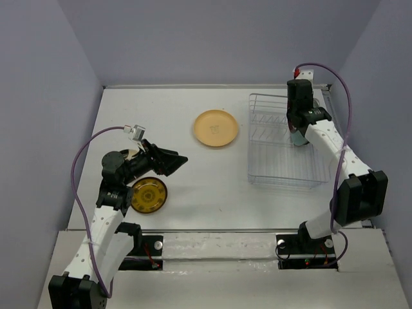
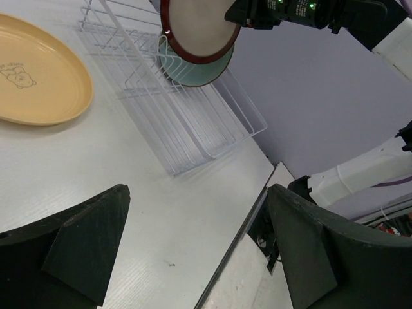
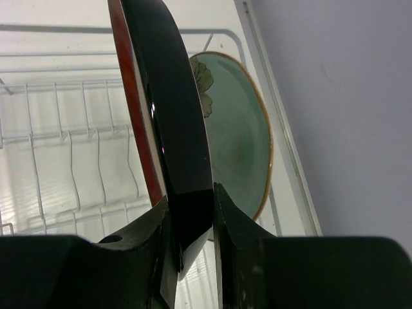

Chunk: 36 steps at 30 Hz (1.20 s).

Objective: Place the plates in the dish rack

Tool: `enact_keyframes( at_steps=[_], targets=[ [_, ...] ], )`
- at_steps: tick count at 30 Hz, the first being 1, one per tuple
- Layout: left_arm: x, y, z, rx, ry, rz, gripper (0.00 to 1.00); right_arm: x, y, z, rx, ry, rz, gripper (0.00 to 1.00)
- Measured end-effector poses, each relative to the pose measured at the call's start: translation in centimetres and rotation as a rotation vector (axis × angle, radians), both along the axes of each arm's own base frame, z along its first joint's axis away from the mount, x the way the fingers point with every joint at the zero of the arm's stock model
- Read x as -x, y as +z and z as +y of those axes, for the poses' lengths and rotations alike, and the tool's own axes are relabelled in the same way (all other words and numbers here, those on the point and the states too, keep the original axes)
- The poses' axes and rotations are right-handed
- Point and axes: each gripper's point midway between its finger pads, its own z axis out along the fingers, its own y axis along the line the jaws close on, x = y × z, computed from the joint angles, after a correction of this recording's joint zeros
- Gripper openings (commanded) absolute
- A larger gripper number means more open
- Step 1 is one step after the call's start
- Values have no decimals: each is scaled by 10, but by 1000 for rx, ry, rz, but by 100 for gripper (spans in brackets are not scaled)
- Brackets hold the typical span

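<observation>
Red-rimmed beige plate [image 2: 196, 26] hanging edge-up over dish rack [image 1: 283, 182], right side of top view. We're pinching its rim in right claw [image 3: 192, 219], jaws nearly closed on it. Teal plate [image 3: 235, 129] already standing in rack just behind. So we're reckoning one in, second going in. Peach plate [image 1: 216, 128] upper middle and amber plate [image 1: 149, 195] lower left both lying on table [image 1: 193, 212], waiting. Left claw [image 1: 168, 161] gaping wide, holding nothing.

peach plate [image 1: 216, 128] | amber plate [image 1: 149, 195], patterned | teal plate [image 3: 235, 129], dark flower | beige plate [image 2: 193, 26], dark-red rim | white rack [image 1: 281, 154]
</observation>
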Motion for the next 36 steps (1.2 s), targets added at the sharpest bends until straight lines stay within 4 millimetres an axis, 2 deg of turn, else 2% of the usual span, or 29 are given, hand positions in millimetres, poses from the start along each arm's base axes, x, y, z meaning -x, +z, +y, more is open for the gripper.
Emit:
enact_keyframes(
  at_steps=[5,6,10,14,17,18,20,21,24,25,26,30,32,33,34,36],
  targets=[
    [-2,-1,1,1,6,4,99,-8,-28,7,-35,3,43,7],
    [-2,-1,2,1,9,4,99,-7,-40,9,-50,-1,61,7],
    [-6,-2,6,1,27,9,99,-1,-65,13,-88,-7,106,7],
    [-11,-6,9,0,43,29,99,0,-77,14,-128,-36,98,13],
    [-15,-10,10,-1,53,49,99,0,-81,13,-156,-61,82,25],
    [-17,-12,10,-2,55,57,99,0,-81,13,-164,-67,77,38],
    [-21,-17,11,-5,67,77,99,0,-82,13,-179,-78,67,52],
    [-24,-20,12,-8,78,91,99,0,-83,13,-196,-89,53,67],
    [-30,-28,15,-17,111,122,99,-2,-85,15,-228,-86,41,87],
    [-33,-31,17,-20,131,134,99,-1,-85,15,-233,-85,40,90],
    [-36,-33,19,-23,149,144,99,-1,-83,15,-243,-82,34,95],
    [-47,-42,26,-35,221,175,99,3,-58,21,-286,-38,-20,98],
    [-55,-50,31,-46,265,205,99,10,-28,25,-324,-2,-93,99],
    [-58,-55,34,-51,287,221,99,12,-20,26,-336,9,-113,99],
    [-63,-62,37,-61,321,244,99,19,4,29,-368,38,-176,99],
    [-70,-70,40,-74,367,270,99,29,27,35,-416,80,-246,99]
  ],
)
